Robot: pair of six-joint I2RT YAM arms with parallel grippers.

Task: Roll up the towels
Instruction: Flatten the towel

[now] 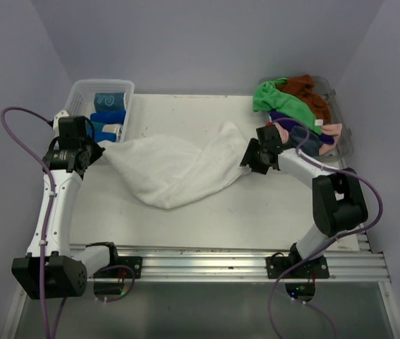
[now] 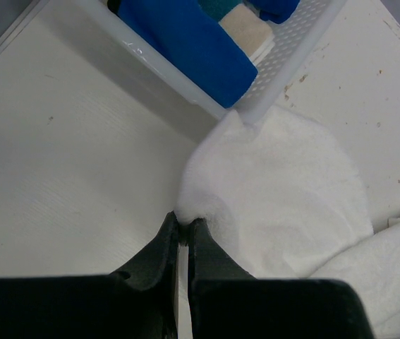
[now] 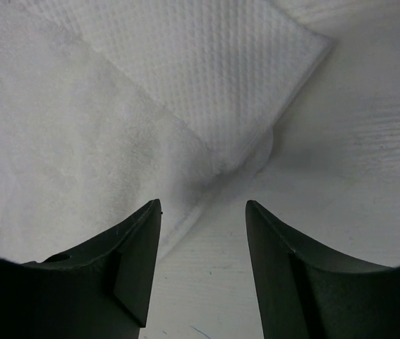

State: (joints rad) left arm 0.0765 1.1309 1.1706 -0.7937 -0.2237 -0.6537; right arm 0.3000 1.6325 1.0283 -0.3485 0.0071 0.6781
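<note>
Pinching the white towel (image 1: pixel 171 169) beside the basket (image 1: pixel 80 92) in the left gripper (image 2: pixel 183 226), hovering the right gripper (image 3: pixel 203 203) spread, empty, over its far end; probably risking bunching if tugged one-sided.

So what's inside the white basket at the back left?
Rolled up: blue towels, a teal towel and a cream towel. The basket wall and the upper rolls hide anything lying beneath them.

Nothing readable showed up in any view: no legible lettering or labels, no brands, no numbers, no signs.
</note>
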